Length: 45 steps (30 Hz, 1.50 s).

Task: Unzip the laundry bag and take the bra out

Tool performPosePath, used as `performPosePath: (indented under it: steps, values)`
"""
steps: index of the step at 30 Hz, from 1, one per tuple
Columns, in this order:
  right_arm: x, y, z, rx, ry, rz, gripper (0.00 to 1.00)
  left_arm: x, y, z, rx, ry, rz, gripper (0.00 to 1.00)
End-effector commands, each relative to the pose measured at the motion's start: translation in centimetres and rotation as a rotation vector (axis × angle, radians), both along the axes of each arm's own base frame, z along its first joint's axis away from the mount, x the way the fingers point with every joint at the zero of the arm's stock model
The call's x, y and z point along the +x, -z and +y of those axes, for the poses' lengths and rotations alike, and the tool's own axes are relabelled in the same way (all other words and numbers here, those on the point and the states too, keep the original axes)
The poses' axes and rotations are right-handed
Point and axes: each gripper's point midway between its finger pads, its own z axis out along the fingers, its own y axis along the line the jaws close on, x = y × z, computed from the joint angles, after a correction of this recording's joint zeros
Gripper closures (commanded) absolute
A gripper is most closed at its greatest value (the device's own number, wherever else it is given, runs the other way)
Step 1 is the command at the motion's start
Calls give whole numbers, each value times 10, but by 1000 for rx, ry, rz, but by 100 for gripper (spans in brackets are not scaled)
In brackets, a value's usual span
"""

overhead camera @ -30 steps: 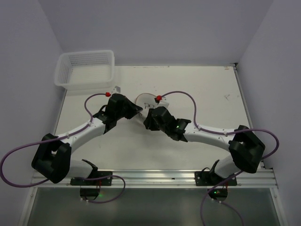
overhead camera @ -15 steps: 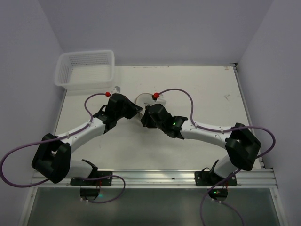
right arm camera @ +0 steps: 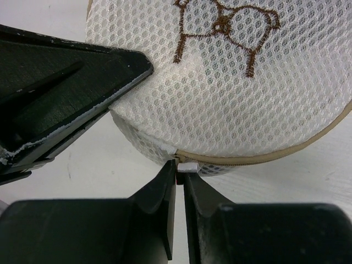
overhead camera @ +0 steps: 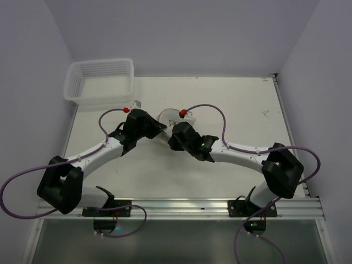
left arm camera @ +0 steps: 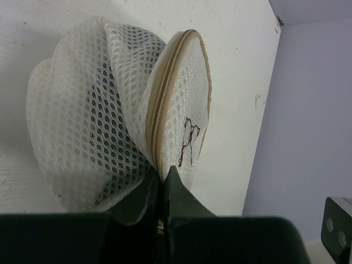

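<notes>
The laundry bag (overhead camera: pixel 169 115) is a round white mesh pouch with a beige zipper rim, lying mid-table between both grippers. In the left wrist view the bag (left arm camera: pixel 93 115) stands on edge, showing its zipper (left arm camera: pixel 165 93) and brown bra pictogram (left arm camera: pixel 190 140). My left gripper (left arm camera: pixel 163 177) is shut on the bag's rim beside the zipper; in the top view it (overhead camera: pixel 161 130) sits at the bag's near left. My right gripper (right arm camera: pixel 180 171) is shut on the white zipper pull (right arm camera: pixel 187 165) at the end of the closed zipper (right arm camera: pixel 264 157); from above it (overhead camera: pixel 174 132) is at the bag's near edge. The bra does not show.
A white plastic mesh basket (overhead camera: pixel 98 99) stands at the table's far left corner. The pale table (overhead camera: pixel 242 110) reaches purple walls at the back and both sides. My left gripper's fingers (right arm camera: pixel 71 82) show close beside the bag in the right wrist view.
My right arm has shifted slightly left and farther in toward the bag. The left arm has not moved. The zipper stays closed.
</notes>
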Motion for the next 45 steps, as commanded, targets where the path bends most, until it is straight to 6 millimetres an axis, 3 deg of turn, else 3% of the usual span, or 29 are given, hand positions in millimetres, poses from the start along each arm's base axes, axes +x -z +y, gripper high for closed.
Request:
performPosePath:
  steps: [1,2,3,7,13,15,21,23,24,26,27,29,30,31,32,33,34,35,38,39,42,45]
  values:
    - [8,-17,0,26,47,-43,88,10,-22,-6,-15,8,-70,100]
    - [8,-17,-1,25,45,-45,99,10,-21,-6,-12,7,-68,100]
    - [7,-17,-2,20,40,-48,100,9,-19,-5,-3,8,-68,100]
    - [3,-17,-18,-10,38,-72,100,10,-13,1,43,23,-76,100]
    - [-2,0,-70,-62,48,-67,100,24,2,22,118,77,-104,100]
    - [-6,15,-90,-87,43,-48,100,28,10,24,123,136,-95,100]
    - [-6,12,-119,-139,11,-104,100,46,19,11,149,370,-162,100]
    - [-6,4,-113,-122,-18,-116,100,54,21,5,154,420,-167,100]
    - [-6,1,-108,-105,-30,-117,100,58,33,1,162,464,-155,100]
    - [-6,-6,-92,-49,-66,-102,100,78,19,-8,158,476,-181,100]
    - [-6,-10,-83,-6,-70,-90,100,83,23,-12,138,478,-163,93]
    - [-4,-22,-66,46,-82,-81,100,93,6,-19,88,446,-181,73]
    - [-5,-18,-57,56,-80,-52,100,95,-3,-18,80,420,-194,44]
    - [-3,-21,-50,69,-82,-50,100,95,-9,-16,73,400,-203,30]
    - [1,-32,-40,89,-81,-64,100,91,-8,-13,62,371,-179,20]
    - [3,-35,-33,98,-78,-62,100,90,-20,-6,76,323,-197,8]
    - [2,-28,-25,89,-90,-44,100,85,-19,1,85,294,-172,4]
    - [6,-36,-17,107,-94,-50,100,75,-9,7,98,270,-136,2]
    - [11,-35,-6,119,-87,-36,100,57,-27,22,81,178,-133,2]
    - [12,-35,-4,120,-89,-37,100,44,-11,25,89,172,-95,2]
    - [15,-35,1,117,-96,-38,100,18,-2,18,58,177,-51,7]
    - [15,-32,4,111,-106,-35,100,6,4,3,36,201,-32,14]
